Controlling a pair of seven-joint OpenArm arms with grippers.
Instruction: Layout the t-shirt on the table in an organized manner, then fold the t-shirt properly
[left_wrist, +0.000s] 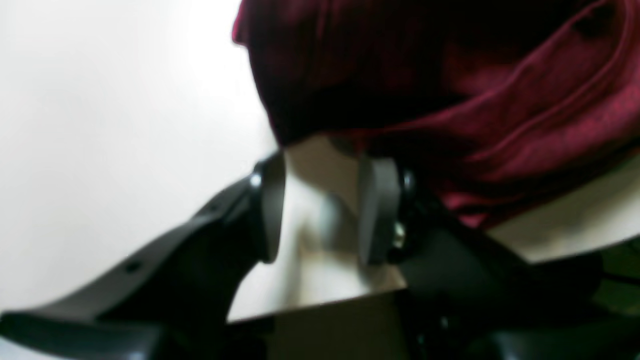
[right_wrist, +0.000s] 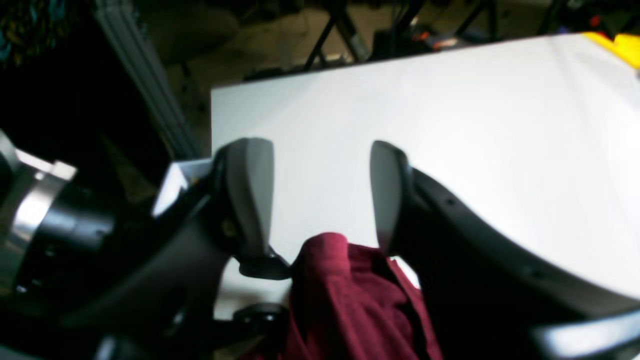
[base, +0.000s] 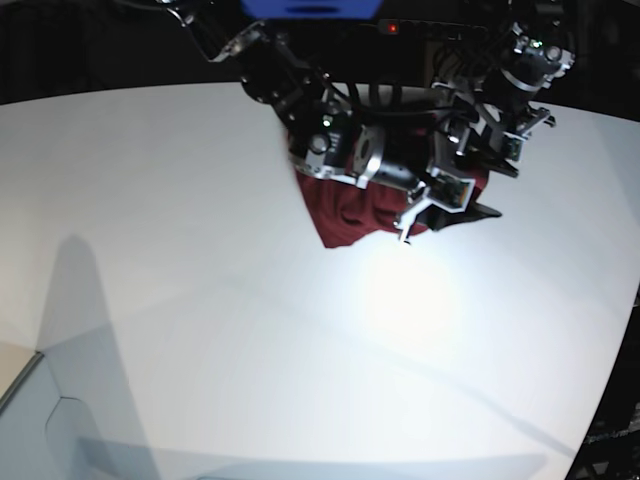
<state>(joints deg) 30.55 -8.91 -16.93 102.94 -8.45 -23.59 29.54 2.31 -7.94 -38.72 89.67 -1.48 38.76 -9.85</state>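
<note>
Table: the white table is matte and bare over most of its width, lit brightest just in front of the arms.
Room: dark clutter and stands behind the far edge (too blurred to name).
T-shirt: the maroon t-shirt lies bunched under both arms, near the far edge.
Right pincer: the right gripper is spread wide, cloth just below its tips.
Left pincer: the left gripper stands parted, nothing between, cloth just ahead.
Free room: wide bare surface on the near side.

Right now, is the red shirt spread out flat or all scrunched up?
Scrunched up. The t-shirt sits in a wrinkly heap under the two arms near the far edge of the table, with deep folds showing and no sleeves laid out.
</note>
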